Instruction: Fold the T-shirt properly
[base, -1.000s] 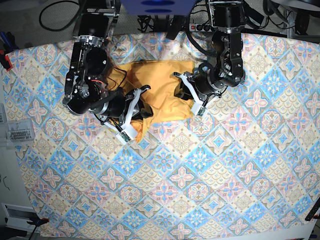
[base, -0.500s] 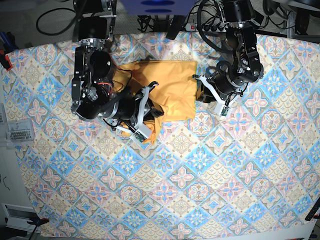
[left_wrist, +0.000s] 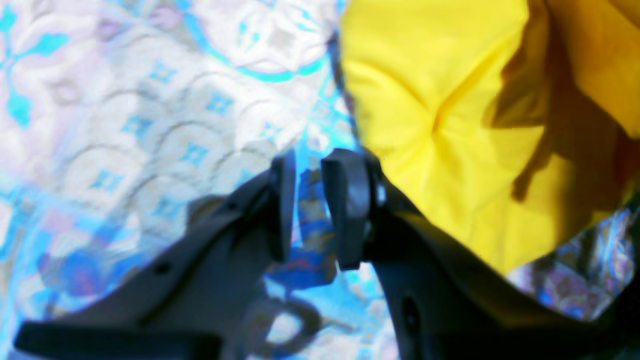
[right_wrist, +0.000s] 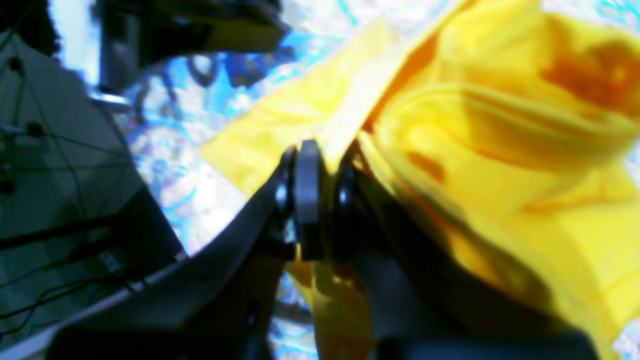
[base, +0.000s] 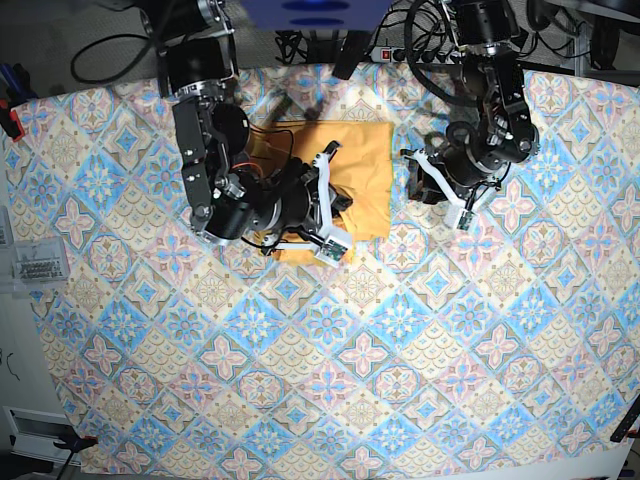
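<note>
Cloth is the only thing held anywhere: the T-shirt (base: 355, 170) lies bunched on the far middle of the patterned tablecloth (base: 420, 340), partly folded, with nothing lying in or on it but the right arm. The right gripper (right_wrist: 320, 200) sits over the shirt's near-left part in the base view; its wrist view shows the jaws nearly together with a yellow fold pinched between them, more fabric heaped to the right of the fingers. The left gripper (left_wrist: 307, 210) hangs just beside the shirt's right edge, off the cloth. Its jaws stand narrowly apart over bare tablecloth, gripping nothing, while the yellow fabric (left_wrist: 450, 125) lies close against the outer side of one finger (left_wrist: 345, 200).
</note>
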